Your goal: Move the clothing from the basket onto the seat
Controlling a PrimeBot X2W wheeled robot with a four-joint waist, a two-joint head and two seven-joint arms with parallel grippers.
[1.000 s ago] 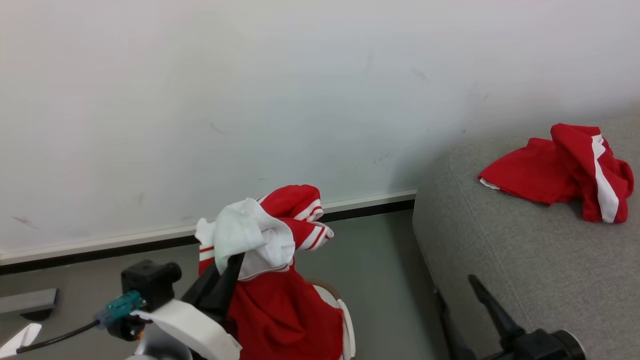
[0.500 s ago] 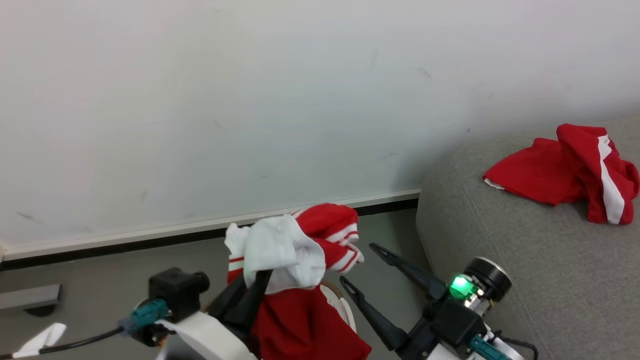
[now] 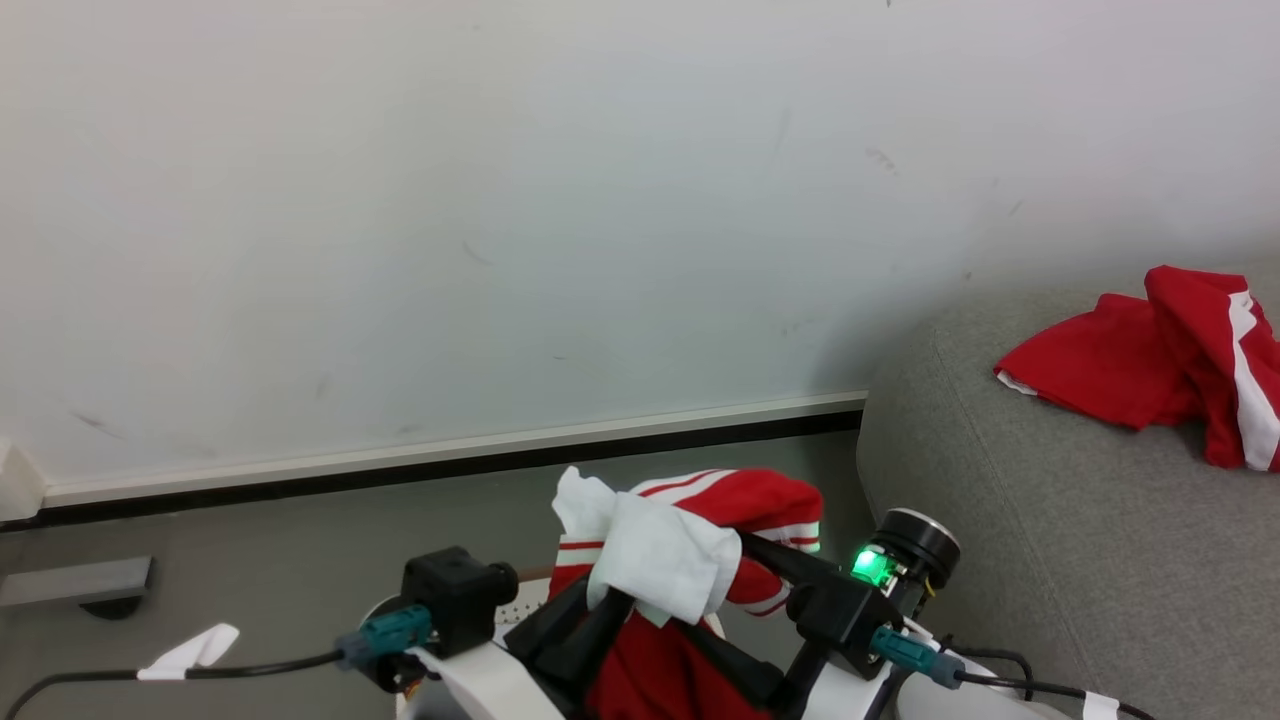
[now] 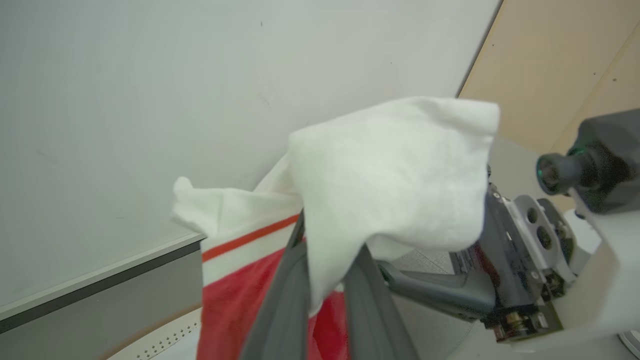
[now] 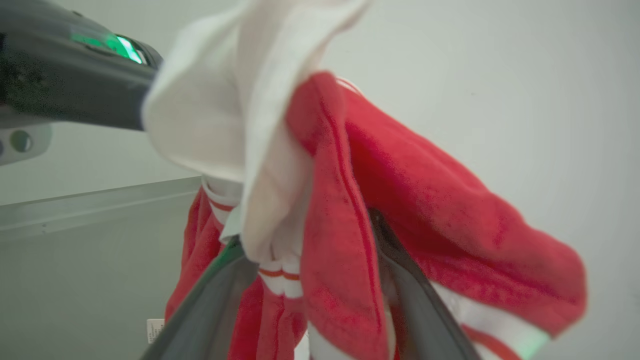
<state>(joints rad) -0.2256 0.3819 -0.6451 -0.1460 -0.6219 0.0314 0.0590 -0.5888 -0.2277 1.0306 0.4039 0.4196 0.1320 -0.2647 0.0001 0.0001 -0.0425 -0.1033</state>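
— Down at the near edge of the head view: left gripper (image 3: 605, 610) reaching up and forward off a pale forearm (image 3: 480, 690), clamped tight on the clothing (image 3: 750, 500). Same story in the left wrist view, with both fingers (image 4: 280, 305) nearly together and a white patch pinched between, flopped over the tips.

— And the right gripper (image 3: 725, 590)? Grabbing too?

— Nope, spread wide. Angled in from the right toward the left one, with one finger above the hanging red cloth and one below. Matches the right wrist view: a red fold sitting between two well-separated fingers (image 5: 415, 310).

— Basket anywhere?

— Just a sliver of the basket (image 3: 518, 607) below the held bundle, perforated white. So, held up in the air above it, short of the seat (image 3: 1050, 560).

— Anything different from half a second back?

— Yep. Back then, right fingers clear of the cloth, off to its right, at the same wide spread. Now straddling it. Left grip unchanged. Whole picture shifted too, so camera movement there, nothing to do with the sofa.

— Farther out?

— Second red-and-white piece (image 3: 1150, 375) lying crumpled on the seat, well apart from both grippers. Beyond that, grey-green floor (image 3: 250, 530), skirting (image 3: 400, 462), pale wall (image 3: 500, 200).
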